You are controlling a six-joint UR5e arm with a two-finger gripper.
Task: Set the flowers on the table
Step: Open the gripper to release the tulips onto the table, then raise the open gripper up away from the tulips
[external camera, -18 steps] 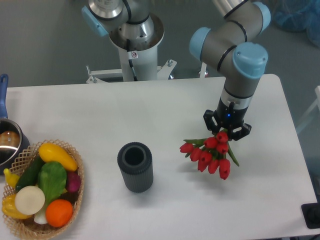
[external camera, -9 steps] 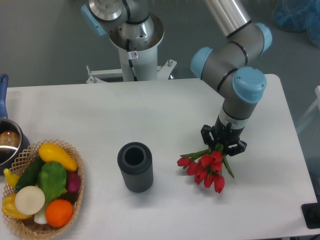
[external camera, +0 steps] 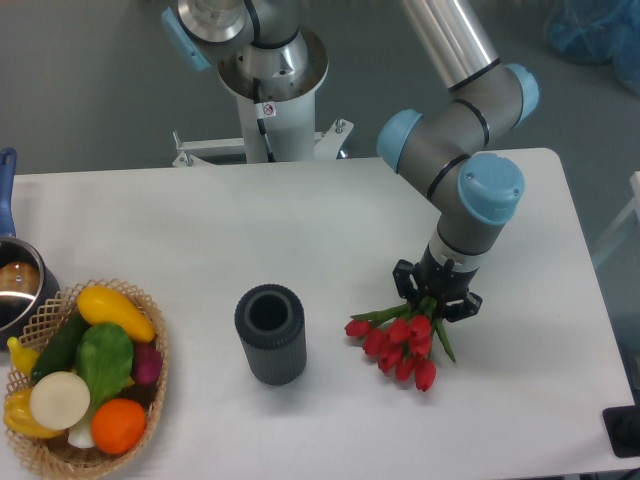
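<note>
The flowers (external camera: 398, 343), a bunch of red tulips with green leaves, hang head-down just above the white table (external camera: 200, 230), right of centre. My gripper (external camera: 436, 299) points straight down and is shut on the bunch's stems, which its body hides. The tulip heads fan out to the lower left of the gripper, close to the tabletop. I cannot tell whether they touch it.
A dark ribbed cylindrical vase (external camera: 270, 333) stands upright left of the flowers. A wicker basket of vegetables (external camera: 85, 375) sits at the front left. A pot (external camera: 15, 285) with a blue handle is at the left edge. The robot base (external camera: 270, 85) stands behind the table.
The gripper has moved down and toward the front left with the flowers, bringing the tulip heads lower and closer to the table.
</note>
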